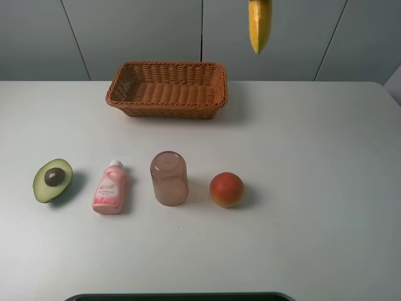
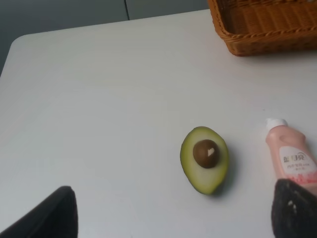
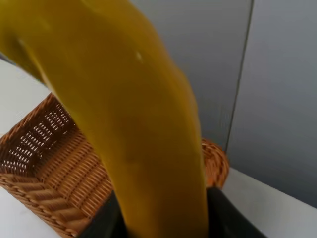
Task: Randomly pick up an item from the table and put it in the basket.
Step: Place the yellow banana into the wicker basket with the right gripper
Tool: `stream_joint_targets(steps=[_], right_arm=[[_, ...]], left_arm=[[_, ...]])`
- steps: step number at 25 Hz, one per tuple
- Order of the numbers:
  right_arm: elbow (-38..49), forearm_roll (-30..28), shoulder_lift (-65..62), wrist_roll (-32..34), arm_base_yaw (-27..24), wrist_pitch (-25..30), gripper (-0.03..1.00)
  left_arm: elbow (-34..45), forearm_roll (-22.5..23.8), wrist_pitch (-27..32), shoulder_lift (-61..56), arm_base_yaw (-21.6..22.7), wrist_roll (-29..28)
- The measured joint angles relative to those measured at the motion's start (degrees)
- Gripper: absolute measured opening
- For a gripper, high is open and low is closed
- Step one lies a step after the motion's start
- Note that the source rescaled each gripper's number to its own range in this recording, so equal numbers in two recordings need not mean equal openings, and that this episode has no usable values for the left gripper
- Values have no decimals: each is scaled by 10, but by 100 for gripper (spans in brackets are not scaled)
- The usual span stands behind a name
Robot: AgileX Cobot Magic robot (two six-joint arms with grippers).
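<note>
The right pincer (image 3: 166, 220) clamps the banana (image 1: 259, 25) at top of frame; likely light, slick, bruisable, best held mid-length. The left pincer (image 2: 168, 218) gapes empty.

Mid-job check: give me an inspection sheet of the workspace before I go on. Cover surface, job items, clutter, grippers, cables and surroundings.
Surface: white table, flat, no spills seen.
Job's things: banana held in the air, tip down, not yet in the basket; the basket stands upright at the table's far side, nothing seen inside.
Clutter: avocado half, pink bottle lying down, brownish cup and red-orange fruit, in a row on the near side, apart from one another.
Grippers: right gripper shut on the banana; left gripper open, above the table near the avocado half.
Cables: nothing seen.
Surroundings: grey panelled wall behind the table.
</note>
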Motion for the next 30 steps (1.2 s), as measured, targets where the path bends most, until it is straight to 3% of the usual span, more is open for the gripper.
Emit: stream_joint_targets(steps=[9, 21, 30], right_arm=[[-113, 18, 177, -70, 77, -21, 1], [-255, 44, 343, -86, 91, -22, 1], [-272, 43, 381, -118, 91, -21, 1]], left_arm=[[0, 0, 0, 0, 0, 0], [0, 0, 0, 0, 0, 0], [0, 0, 0, 0, 0, -2]])
